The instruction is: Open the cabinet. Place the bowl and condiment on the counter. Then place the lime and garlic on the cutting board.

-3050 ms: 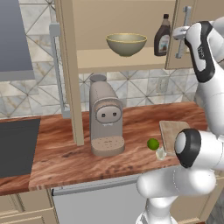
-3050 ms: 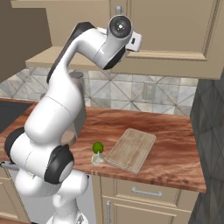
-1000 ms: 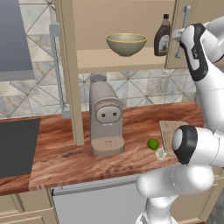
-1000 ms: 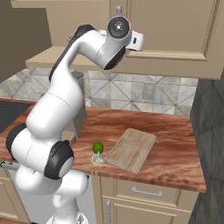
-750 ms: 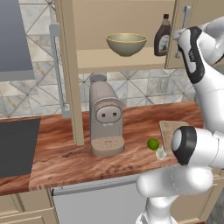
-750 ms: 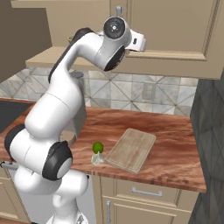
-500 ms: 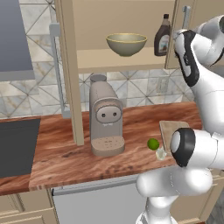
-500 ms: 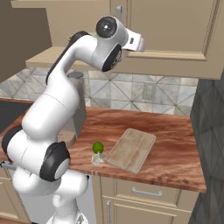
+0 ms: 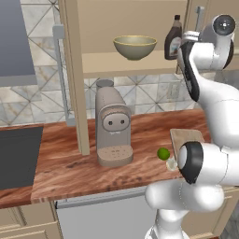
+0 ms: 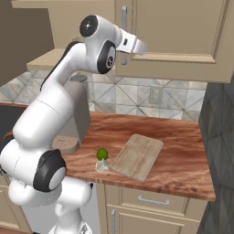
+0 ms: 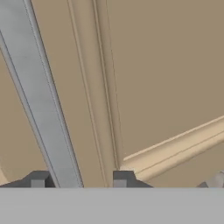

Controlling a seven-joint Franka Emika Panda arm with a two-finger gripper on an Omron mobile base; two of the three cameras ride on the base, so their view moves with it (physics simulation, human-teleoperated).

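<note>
The cabinet's left door (image 9: 71,70) stands swung open. On the shelf inside sit the olive bowl (image 9: 135,46) and the dark condiment bottle (image 9: 173,43). My gripper (image 11: 80,180) (image 10: 138,46) is up at the right door's grey bar handle (image 11: 39,100) (image 10: 124,18). It is open, with the handle between the fingers, close to the left fingertip (image 11: 38,179). On the counter (image 9: 70,163) the lime (image 9: 163,153) (image 10: 102,153) and the pale garlic (image 9: 172,163) (image 10: 101,166) lie just beside the cutting board (image 10: 137,155) (image 9: 186,137).
A beige coffee machine (image 9: 112,130) stands on the counter under the open shelf. A dark cooktop (image 9: 16,154) is at the left end. Lower drawers (image 10: 151,201) sit under the counter, and a dark wall (image 10: 221,151) closes the right side.
The fingers have parted from a tight close around the door handle. The arm's upper links have rolled and shifted beside the door; the objects have not moved.
</note>
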